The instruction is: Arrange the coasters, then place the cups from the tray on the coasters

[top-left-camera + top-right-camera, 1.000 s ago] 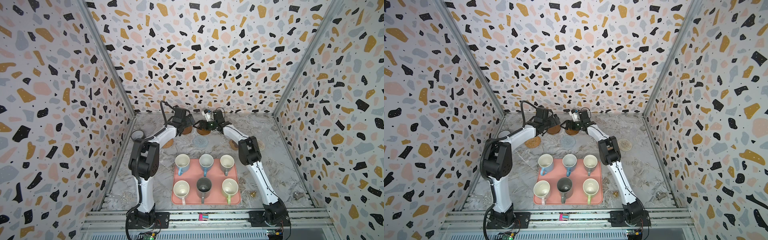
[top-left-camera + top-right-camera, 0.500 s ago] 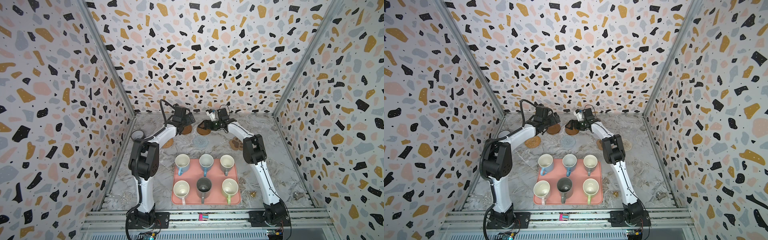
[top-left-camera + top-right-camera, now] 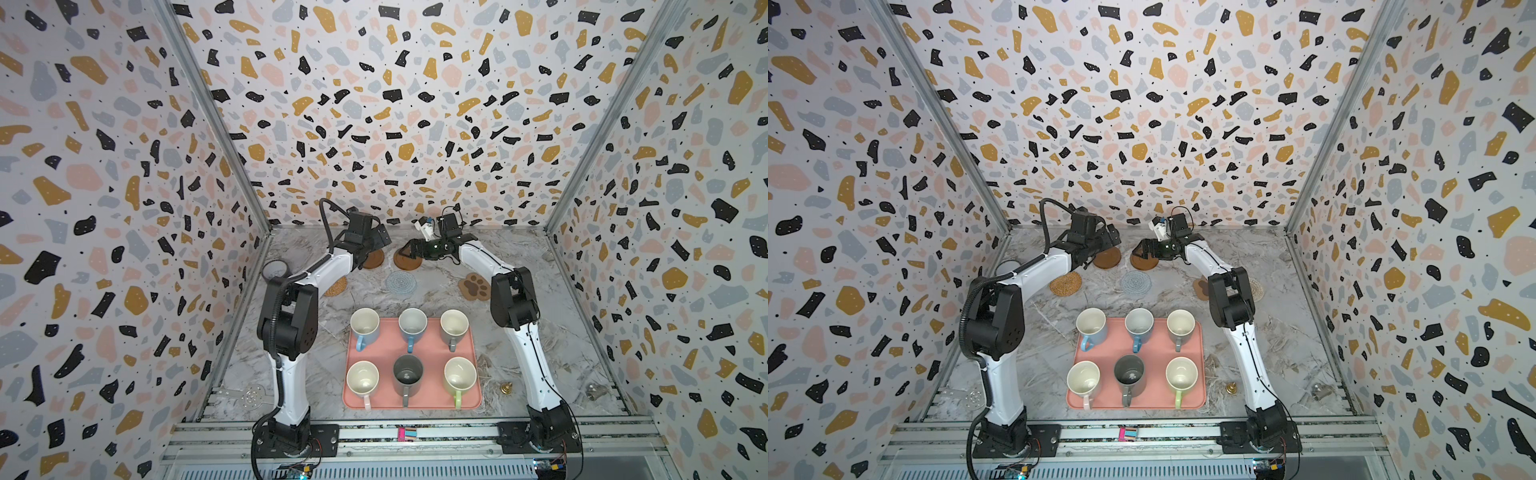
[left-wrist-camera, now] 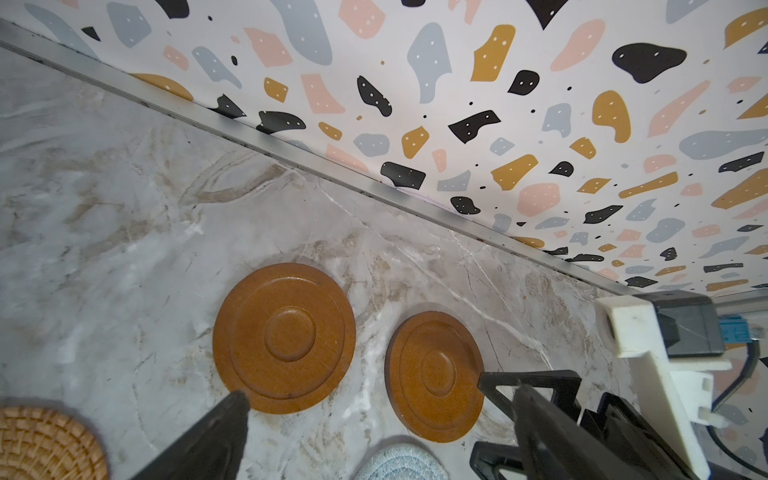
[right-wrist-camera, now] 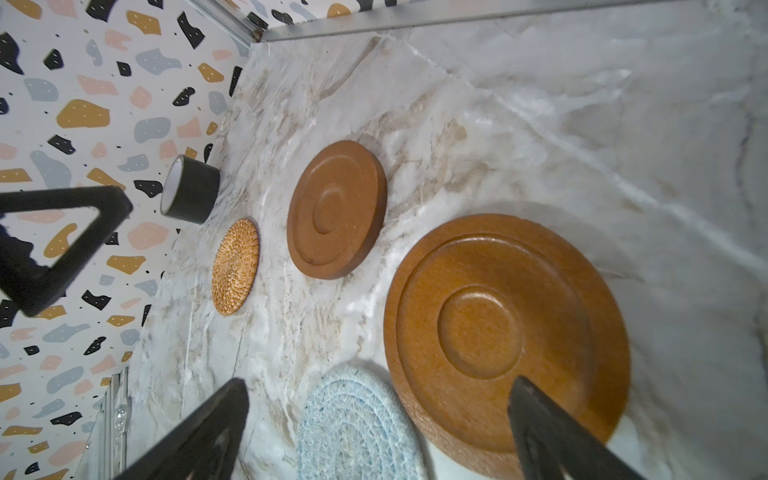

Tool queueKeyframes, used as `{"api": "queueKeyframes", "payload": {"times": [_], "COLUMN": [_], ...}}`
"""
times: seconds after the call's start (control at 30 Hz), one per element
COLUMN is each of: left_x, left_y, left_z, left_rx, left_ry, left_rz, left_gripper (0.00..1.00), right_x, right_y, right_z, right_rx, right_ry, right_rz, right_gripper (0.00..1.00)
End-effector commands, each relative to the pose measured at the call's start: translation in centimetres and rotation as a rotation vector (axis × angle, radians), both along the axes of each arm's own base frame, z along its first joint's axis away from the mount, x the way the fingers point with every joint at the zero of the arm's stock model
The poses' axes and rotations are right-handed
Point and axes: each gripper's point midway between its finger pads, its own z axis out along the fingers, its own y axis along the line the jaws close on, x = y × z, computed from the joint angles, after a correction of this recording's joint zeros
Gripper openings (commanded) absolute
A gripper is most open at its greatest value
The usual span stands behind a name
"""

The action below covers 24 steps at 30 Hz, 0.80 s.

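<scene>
- Tray (image 3: 430,353), salmon-pink, flat on the table (image 3: 332,316); it holds all six cups, upright, in two rows of three, handles toward its near edge.
- Far row, from the left arm's side: light blue cup (image 3: 365,324), deeper blue cup (image 3: 412,324), grey-beige cup (image 3: 454,325).
- Near row, same order: pale pink cup (image 3: 363,378), dark grey cup (image 3: 408,372), light green cup (image 3: 460,375).
- Interiors: five are pale to the bottom. The dark grey cup is dark inside with a small pale glint at the bottom; cannot tell what it is.
- Coasters all lie bare on the table beyond the tray's far edge.
- Nearest that edge: rattan coaster (image 3: 336,286) off the far-left corner, pale blue coaster (image 3: 401,282) opposite the middle, paw coaster (image 3: 475,286) off the far-right corner.
- Cream coaster (image 3: 1256,289) sits just beside the paw coaster, mostly behind the right arm.
- Farther from the tray: left wooden disc (image 3: 372,259) and right wooden disc (image 3: 405,261), side by side, apart.
- Left pincer (image 4: 378,401): spread, pinching nothing, above the left wooden disc.
- Right pincer (image 5: 378,384): spread, pinching nothing, over the right wooden disc; contact cannot be told.
- Tape roll (image 3: 276,269): beyond the tray's far-left corner, near the side wall.
</scene>
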Motion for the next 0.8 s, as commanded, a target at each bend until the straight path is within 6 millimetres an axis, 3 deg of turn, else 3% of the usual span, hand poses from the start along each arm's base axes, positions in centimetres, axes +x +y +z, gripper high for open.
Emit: {"api": "queueKeyframes", "payload": {"times": [0.0, 0.43, 0.77], "left_x": [0.2, 0.1, 0.1], "left_y": [0.0, -0.1, -0.1], "left_z": [1.4, 1.2, 1.1], "left_rx": [-0.019, -0.026, -0.032], "left_ry": [-0.035, -0.031, -0.029], "left_rz": [0.001, -0.001, 0.0], "left_gripper": [1.0, 1.0, 1.0], "right_x": [-0.8, -2.3, -1.6], "right_y": [-0.6, -2.3, -3.9], "right_z": [1.4, 2.6, 2.7], "right_rx": [-0.041, -0.113, -0.077], "right_ry": [-0.018, -0.028, -0.008], "right_rz": [0.01, 0.031, -0.008], "right_gripper": [0.99, 0.99, 0.99]}}
